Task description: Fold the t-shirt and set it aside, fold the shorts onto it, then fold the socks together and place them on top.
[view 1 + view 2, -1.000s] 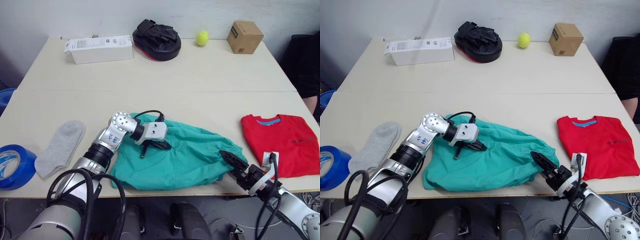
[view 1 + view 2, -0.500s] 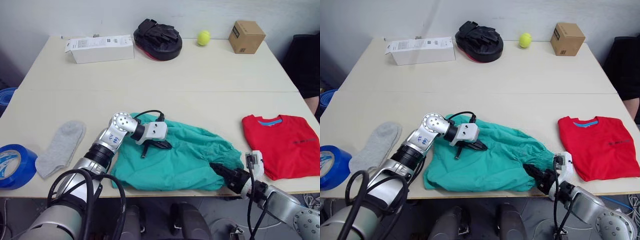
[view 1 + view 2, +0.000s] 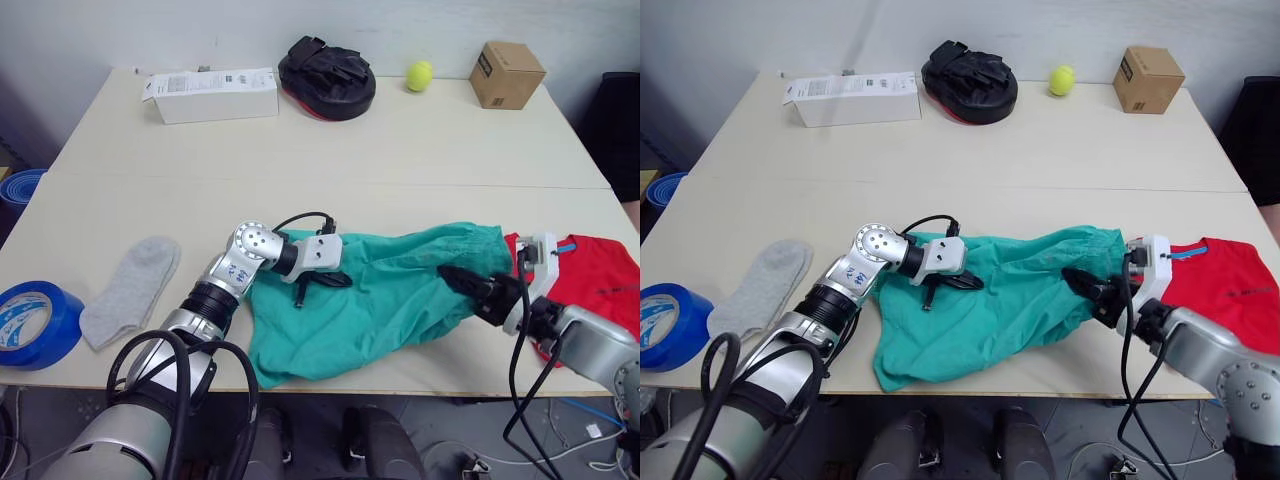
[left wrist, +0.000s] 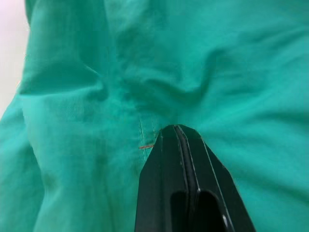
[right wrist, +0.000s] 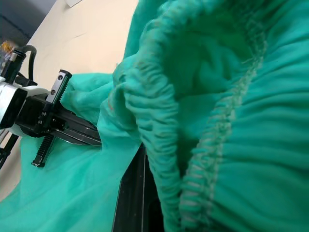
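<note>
The shorts (image 3: 375, 300) are found spread across the near half of the table (image 3: 330, 180), between the grey sock (image 3: 130, 290) and the red t-shirt (image 3: 590, 285). Compared with a second ago, the gathered waistband end has been lifted off the front edge and carried up and across toward the t-shirt, so that the cloth is now drawn out into a longer, flatter band. This is judged to be a stretching pass ahead of the fold; the shorts are not yet folded, nor laid on the t-shirt. The long axis now runs from the near-left corner, which hangs close to the table's front edge, up to the waistband on the right, just beside the t-shirt's neckline. The right gripper (image 3: 470, 283) is clamped on the waistband, with elastic bunched around its fingers in the right wrist view. The left gripper (image 3: 330, 279) is pressed closed into the cloth near the left end; whether fabric is actually pinched cannot be told.
</note>
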Available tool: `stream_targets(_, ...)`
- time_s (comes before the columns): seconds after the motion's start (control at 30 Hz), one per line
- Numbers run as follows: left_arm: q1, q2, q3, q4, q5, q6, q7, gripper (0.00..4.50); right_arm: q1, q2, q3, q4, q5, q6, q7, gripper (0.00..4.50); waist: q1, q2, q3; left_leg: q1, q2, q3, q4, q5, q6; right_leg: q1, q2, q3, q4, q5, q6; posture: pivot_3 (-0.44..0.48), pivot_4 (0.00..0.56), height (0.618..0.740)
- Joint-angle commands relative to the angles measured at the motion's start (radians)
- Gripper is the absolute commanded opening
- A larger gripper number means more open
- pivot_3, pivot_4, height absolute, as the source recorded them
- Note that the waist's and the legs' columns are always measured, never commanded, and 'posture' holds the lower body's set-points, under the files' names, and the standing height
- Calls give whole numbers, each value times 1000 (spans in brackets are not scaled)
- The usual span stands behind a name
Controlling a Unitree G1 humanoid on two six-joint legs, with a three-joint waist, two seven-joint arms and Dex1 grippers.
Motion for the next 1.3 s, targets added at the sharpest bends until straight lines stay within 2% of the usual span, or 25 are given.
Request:
stream_targets(0.03,-37,2,40,17,-9,-7,26,0,-32,-85,-34,17,-59,21,100,49,2,1,1,0,0,0,0,0,0,0,0,0,0,0,0,0,150,740)
stream_targets(0.17,4,61,86,-92,-55,46,-13,0,-123,-157,28,24,-132,51,192,49,-4,4,2,-2,0,0,0,0,0,-2,0,-1,0,0,0,0,150,740)
stream_targets(0.33,128,172,132,-386,-149,252,-88,0,-261,-168,118,2,-201,95,249,49,-19,7,5,-3,1,0,0,3,-3,-4,2,-1,1,0,0,0,150,740)
stream_targets(0.47,195,185,117,-503,-157,350,-65,0,-325,-164,168,3,-264,122,269,49,-14,8,5,-4,0,-1,0,4,-2,-3,1,-1,1,0,0,0,150,740)
stream_targets(0.6,225,131,71,-488,-113,355,0,0,-375,-169,237,-20,-360,106,318,49,0,8,5,-5,-1,-1,2,4,-1,-3,0,-1,0,1,1,0,150,740)
stream_targets(0.77,186,65,46,-378,-66,327,85,0,-424,-166,310,-87,-439,100,391,49,2,8,5,-7,-1,-1,2,4,-1,-5,-1,-2,0,1,2,0,150,740)
stream_targets(0.97,166,49,54,-303,-62,303,113,0,-527,-123,459,-137,-562,70,476,49,-4,8,5,-9,0,0,2,5,-2,-10,0,-2,3,1,1,0,150,740)
stream_targets(1.3,164,24,103,-246,-79,309,186,0,-738,16,729,-72,-778,45,610,49,-3,8,5,-13,0,0,9,5,-1,-14,-1,-1,10,1,1,0,150,740)
